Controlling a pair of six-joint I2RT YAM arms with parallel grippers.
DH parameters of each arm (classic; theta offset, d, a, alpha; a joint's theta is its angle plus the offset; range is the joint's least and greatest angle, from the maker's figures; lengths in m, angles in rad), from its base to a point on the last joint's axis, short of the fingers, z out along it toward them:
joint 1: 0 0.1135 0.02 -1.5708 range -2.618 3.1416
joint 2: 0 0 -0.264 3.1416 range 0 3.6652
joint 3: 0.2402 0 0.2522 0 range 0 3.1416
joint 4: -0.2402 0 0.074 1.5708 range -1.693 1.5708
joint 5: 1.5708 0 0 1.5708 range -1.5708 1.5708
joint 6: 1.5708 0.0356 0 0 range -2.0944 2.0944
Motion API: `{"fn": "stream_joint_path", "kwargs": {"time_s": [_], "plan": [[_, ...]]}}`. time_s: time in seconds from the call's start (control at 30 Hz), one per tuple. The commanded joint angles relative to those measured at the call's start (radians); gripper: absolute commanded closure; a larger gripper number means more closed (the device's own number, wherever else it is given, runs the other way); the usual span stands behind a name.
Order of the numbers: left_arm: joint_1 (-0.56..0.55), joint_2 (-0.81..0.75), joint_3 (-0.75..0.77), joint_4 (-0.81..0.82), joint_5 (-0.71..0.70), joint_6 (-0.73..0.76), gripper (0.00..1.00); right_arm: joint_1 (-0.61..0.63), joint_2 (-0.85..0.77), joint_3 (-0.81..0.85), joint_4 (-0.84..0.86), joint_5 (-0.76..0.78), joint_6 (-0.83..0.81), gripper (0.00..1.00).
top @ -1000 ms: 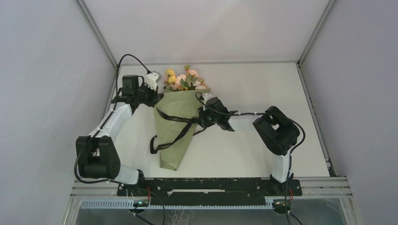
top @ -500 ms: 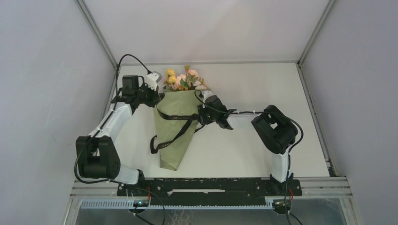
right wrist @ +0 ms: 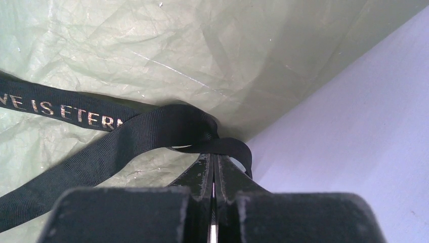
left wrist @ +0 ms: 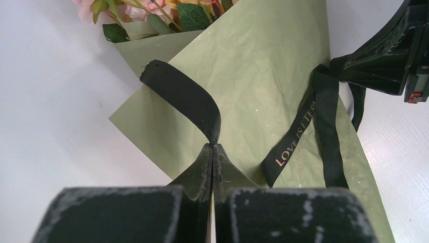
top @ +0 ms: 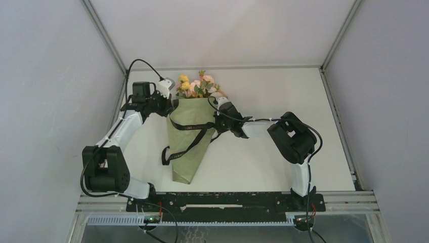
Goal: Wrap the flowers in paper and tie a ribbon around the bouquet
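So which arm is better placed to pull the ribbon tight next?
Probably right: right gripper pinches the ribbon where strands meet at the bouquet edge; left gripper only anchors a short end.

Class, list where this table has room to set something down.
Bare: far right of the table, beyond the right arm; also the near middle, between bouquet and right arm. Crowded: around the bouquet, where the left tool and right tool pinch the ribbon.

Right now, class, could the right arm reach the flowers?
Probably yes: the flowers lie just beyond the right arm's fingers, nothing between, though those are shut on the ribbon.
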Motion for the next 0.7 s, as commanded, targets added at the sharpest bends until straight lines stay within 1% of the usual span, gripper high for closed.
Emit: {"fn": "stream_joint_path", "kwargs": {"time_s": [0.0,0.2,0.33,0.47,0.53,0.67], "plan": [[0.001,-0.005,0.012,0.011,0.028,-0.005,1.0,0.008,-0.043,0.034,-0.01,0.009,-0.015,1.0],[0.001,-0.006,0.013,0.011,0.02,-0.002,1.0,0.04,-0.129,0.02,-0.091,-0.095,-0.025,1.0],[0.002,-0.01,0.012,0.014,0.006,-0.001,1.0,0.048,-0.187,-0.026,-0.136,-0.215,-0.01,1.0],[0.001,-0.019,0.01,0.021,-0.013,0.001,1.0,0.048,-0.237,-0.094,-0.162,-0.356,0.001,1.0],[0.002,-0.023,0.011,0.027,-0.036,0.002,1.0,0.051,-0.264,-0.132,-0.208,-0.44,-0.002,1.0],[0.017,-0.025,0.026,0.04,-0.105,0.011,1.0,0.066,-0.332,-0.23,-0.27,-0.537,-0.019,1.0]]}}
